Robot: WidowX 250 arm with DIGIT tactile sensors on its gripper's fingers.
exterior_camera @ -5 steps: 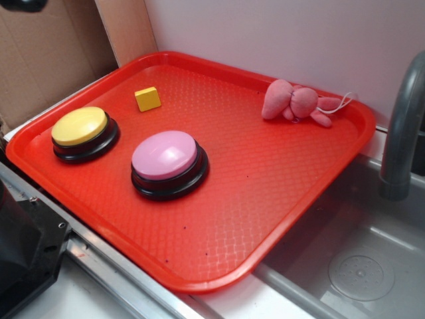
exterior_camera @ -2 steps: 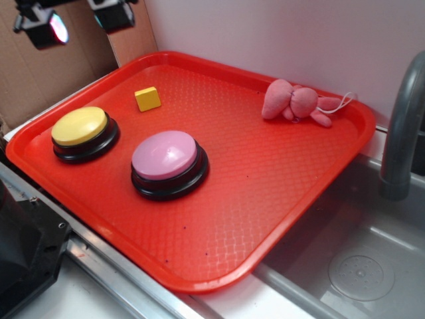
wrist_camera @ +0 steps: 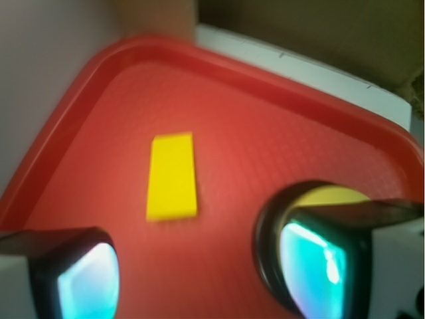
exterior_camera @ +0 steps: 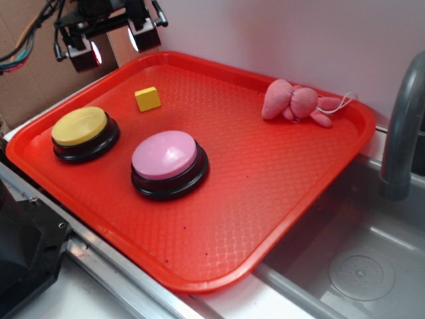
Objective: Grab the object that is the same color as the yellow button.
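The small yellow cube-shaped object [exterior_camera: 147, 98] [wrist_camera: 172, 175] lies on the red tray [exterior_camera: 279, 193] near its back left. The yellow button [exterior_camera: 80, 126] with its black base stands at the tray's left edge; in the wrist view the yellow button [wrist_camera: 329, 196] is partly hidden behind the right finger. My gripper [exterior_camera: 111, 43] [wrist_camera: 199, 279] hangs open in the air above the tray's back left corner, beyond the block, with nothing between its fingers.
A pink-topped button [exterior_camera: 166, 156] stands mid-tray. A pink plush toy [exterior_camera: 295, 102] lies at the tray's back right. A grey faucet [exterior_camera: 402, 133] rises over the sink [exterior_camera: 358, 272] to the right. Cardboard [exterior_camera: 33, 73] and a white wall back the tray.
The gripper has come down and to the right from the top left corner of the exterior view, toward the tray's back left corner. Nothing on the tray has moved.
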